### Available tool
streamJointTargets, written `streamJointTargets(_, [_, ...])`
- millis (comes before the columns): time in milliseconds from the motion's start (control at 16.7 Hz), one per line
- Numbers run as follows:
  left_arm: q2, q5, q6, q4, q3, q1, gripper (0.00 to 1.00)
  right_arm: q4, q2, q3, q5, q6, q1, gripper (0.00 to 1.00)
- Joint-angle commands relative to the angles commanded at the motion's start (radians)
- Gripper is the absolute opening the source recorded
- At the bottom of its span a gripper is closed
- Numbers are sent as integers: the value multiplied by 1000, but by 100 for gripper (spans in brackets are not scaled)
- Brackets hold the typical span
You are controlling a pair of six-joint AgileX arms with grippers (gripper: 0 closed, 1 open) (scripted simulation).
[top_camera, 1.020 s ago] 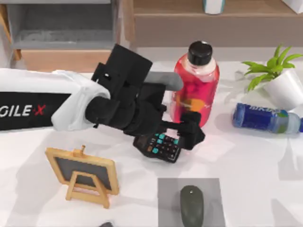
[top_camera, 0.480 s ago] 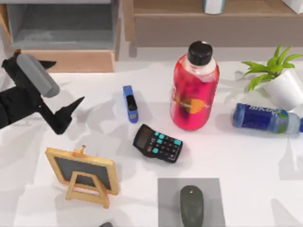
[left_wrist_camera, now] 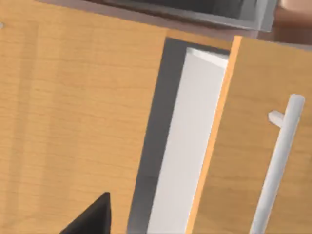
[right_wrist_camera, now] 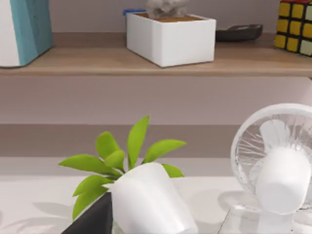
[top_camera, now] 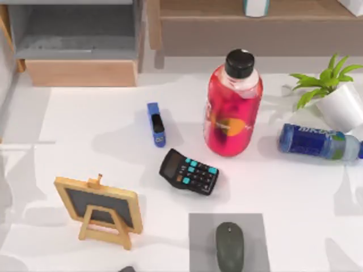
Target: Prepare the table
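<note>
- Mouse (top_camera: 229,246), dark grey, lies on a small grey pad (top_camera: 203,229) at the lower centre of the top view.
- Left of it, at the lower left, a wooden easel chalkboard (top_camera: 100,205) stands on the table (top_camera: 295,192), the broad white top that spans the frame and carries everything here.
- A black calculator (top_camera: 189,171) with teal keys lies flat at the centre, with a blue stapler (top_camera: 155,124) just above and to its left, apart from it.
- A red bottle (top_camera: 232,105) stands upright right of centre, black cap on, filled with red liquid almost to the neck.
- At the right edge a blue bottle (top_camera: 317,141) lies on its side, cap end out of frame.
- Just behind it a white pot (top_camera: 342,106) leans over, green leaves spilling toward the red bottle.
- Along the top edge sit a grey and light-wood cabinet (top_camera: 79,42) at the upper left, its grey compartment bare, and a wooden shelf (top_camera: 295,14) to its right.
- The right wrist view has the right gripper (right_wrist_camera: 95,219) close to the pot, a white fan (right_wrist_camera: 278,165) beside it, and on the shelf a white box (right_wrist_camera: 170,36) with something grey in it; whether this gripper is open or closed cannot be told.
- The left wrist view has the left gripper (left_wrist_camera: 90,219) before a wooden door with a white handle (left_wrist_camera: 282,161); its opening cannot be told either.
</note>
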Motion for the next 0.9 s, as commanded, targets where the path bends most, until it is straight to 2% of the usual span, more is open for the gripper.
streamJointTargets(120, [49,-9,92,80,15,78,100,0,0,0,0,0,0,100])
streamJointTargets(300, [88,-24,151,130,52,128,100,0,0,0,0,0,0,100])
streamJointTargets(660, [86,-26,150,126,54,123,100,0,0,0,0,0,0,100])
streamJointTargets(900, [112,-71,150,93,114,80,100,0,0,0,0,0,0,100])
